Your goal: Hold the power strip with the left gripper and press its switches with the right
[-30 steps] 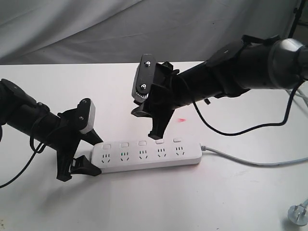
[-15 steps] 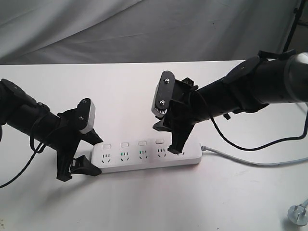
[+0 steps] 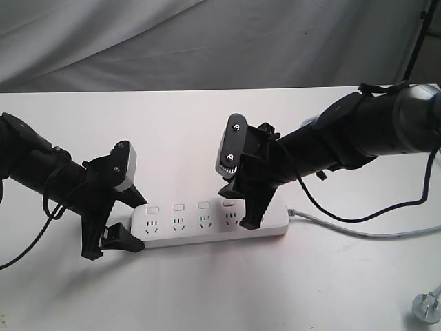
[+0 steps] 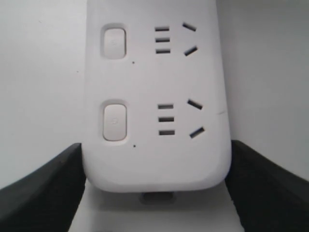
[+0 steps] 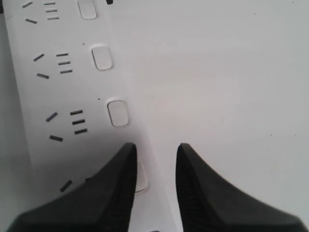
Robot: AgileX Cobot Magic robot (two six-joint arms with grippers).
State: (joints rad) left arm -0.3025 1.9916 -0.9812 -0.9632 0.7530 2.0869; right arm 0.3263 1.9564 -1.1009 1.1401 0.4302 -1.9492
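The white power strip [image 3: 207, 222] lies flat on the table, its grey cord [image 3: 344, 231] running off to the right. My left gripper [image 3: 114, 236] is shut on the strip's left end; in the left wrist view the rounded end [image 4: 154, 164] sits between both black fingers [image 4: 43, 193]. Three switches [image 3: 178, 207] show in a row beside it, and a fourth by my right gripper [image 3: 251, 219]. That gripper points down at the strip's right end. One finger [image 5: 116, 188] covers part of the fourth switch [image 5: 142, 180]. A narrow gap separates the fingers and holds nothing.
A loose grey plug [image 3: 427, 307] lies at the table's front right corner. Black cables hang from both arms. A grey cloth [image 3: 207, 41] backs the white table [image 3: 207, 289].
My right gripper has moved right along the strip to the fourth switch and dropped lower over it. The left gripper and the strip have stayed put.
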